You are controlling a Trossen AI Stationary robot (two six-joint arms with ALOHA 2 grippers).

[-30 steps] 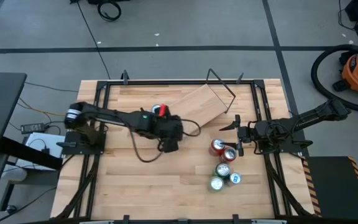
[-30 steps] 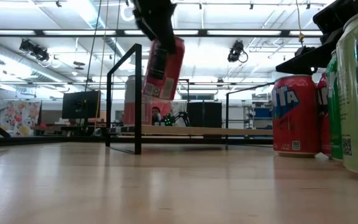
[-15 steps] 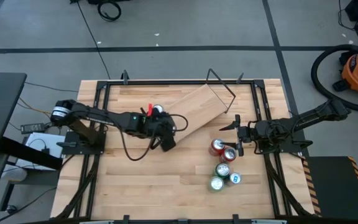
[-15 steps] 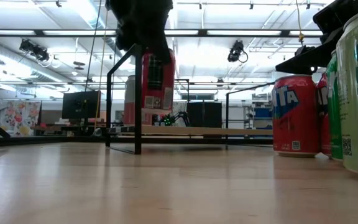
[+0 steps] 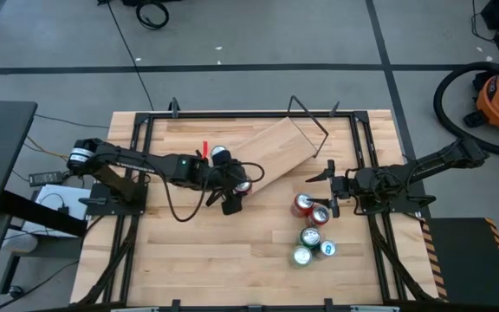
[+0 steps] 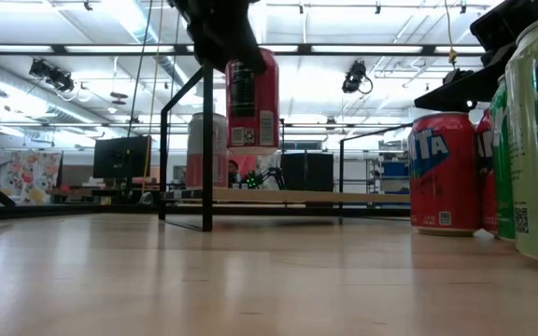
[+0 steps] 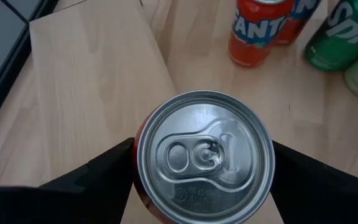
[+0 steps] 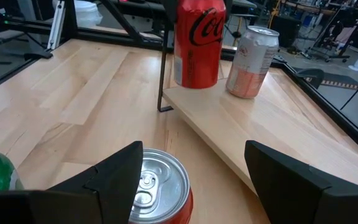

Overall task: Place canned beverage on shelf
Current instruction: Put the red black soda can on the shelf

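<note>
The table was a broad butcher-block top of pale wood strips in a black frame. On it sat the shelf, a smooth light plank with thin black rod frames at its short ends, set at an angle, with one pale can already standing on it. The left gripper held a red can upright by its sides, fingers half spread around the body, hanging just above the plank's near end. The can was a rigid, thin-walled aluminium cylinder with a slick printed skin and a bright ring-pull lid; it likely dents under a hard squeeze and slips if tilted, so the mid-body is probably the best place to grip it. The right gripper waited partly open and empty beside a cluster of red and green cans.
</note>
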